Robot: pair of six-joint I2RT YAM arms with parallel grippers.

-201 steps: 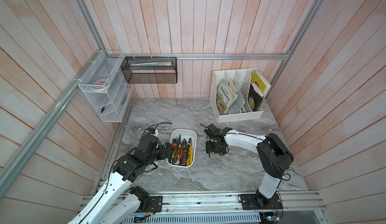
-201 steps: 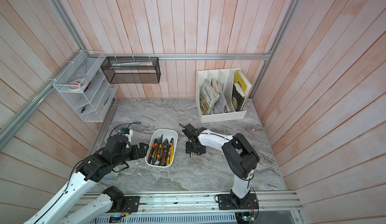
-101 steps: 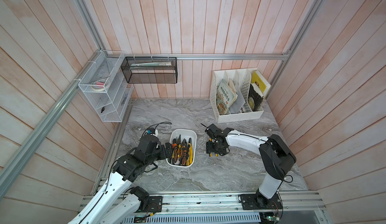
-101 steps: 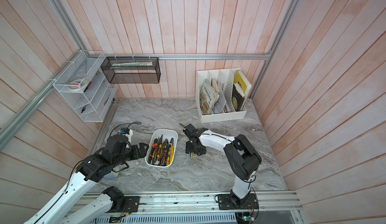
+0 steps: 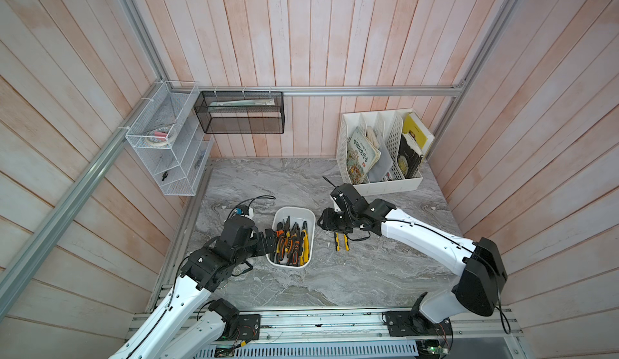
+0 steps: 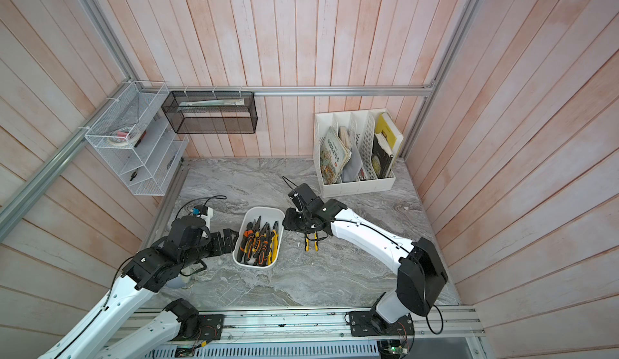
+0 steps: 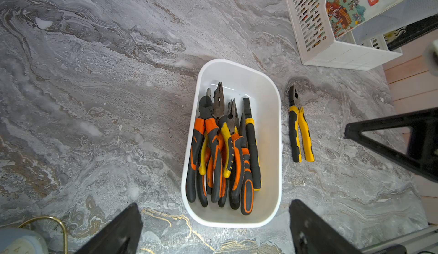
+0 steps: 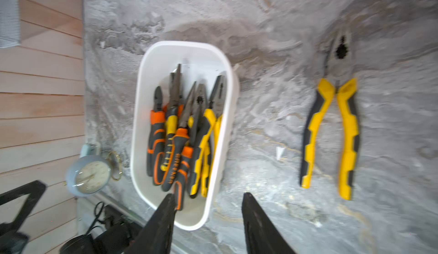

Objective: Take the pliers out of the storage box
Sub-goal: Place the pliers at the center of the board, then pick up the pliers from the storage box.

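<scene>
Pliers [image 7: 220, 146] lie heaped in the white storage box [image 7: 269, 127] on the marble bench [image 7: 94, 98], handles nearest, steel noses pointing away. There are perhaps eight, though they overlap too much to count. The left claw [image 7: 213, 206] hangs close against the box's left side, spread wide and empty. On the right, just beside the box, a yellow-handled pair [image 7: 299, 124] lies flat on the bench. Slightly farther back the right claw [image 8: 208, 194] hovers partly open, holding nothing. These pliers look heavy, stiff and rubber-sleeved. I'd pinch across both handles near the pivot and lift slowly, since neighbours interlock.
</scene>
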